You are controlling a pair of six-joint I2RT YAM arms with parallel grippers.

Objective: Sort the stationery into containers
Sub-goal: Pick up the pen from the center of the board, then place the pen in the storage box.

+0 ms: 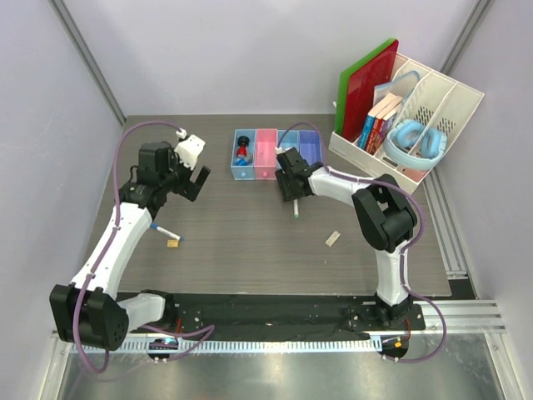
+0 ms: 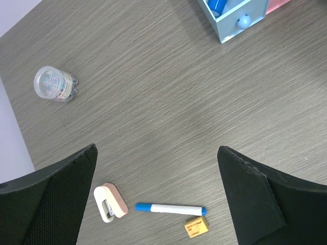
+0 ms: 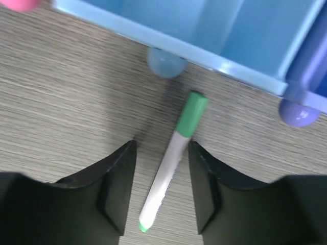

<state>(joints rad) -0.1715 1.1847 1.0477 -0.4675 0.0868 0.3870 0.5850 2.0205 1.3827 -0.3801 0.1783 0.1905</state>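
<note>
Right pincer point(image 3: 162, 148) apart, straddling green-tipped pen point(image 3: 171, 161) on bench point(image 3: 61, 92), close to light-blue tray point(image 3: 168, 43), left pincer point(image 2: 156, 168) spread wide above blue-tipped marker point(image 2: 171, 209)

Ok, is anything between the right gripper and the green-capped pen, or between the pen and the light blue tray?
Nothing visible. The right gripper has its open fingers either side of the pen on bare table, and the pen's green cap lies just short of the light blue tray and its knob.
</note>
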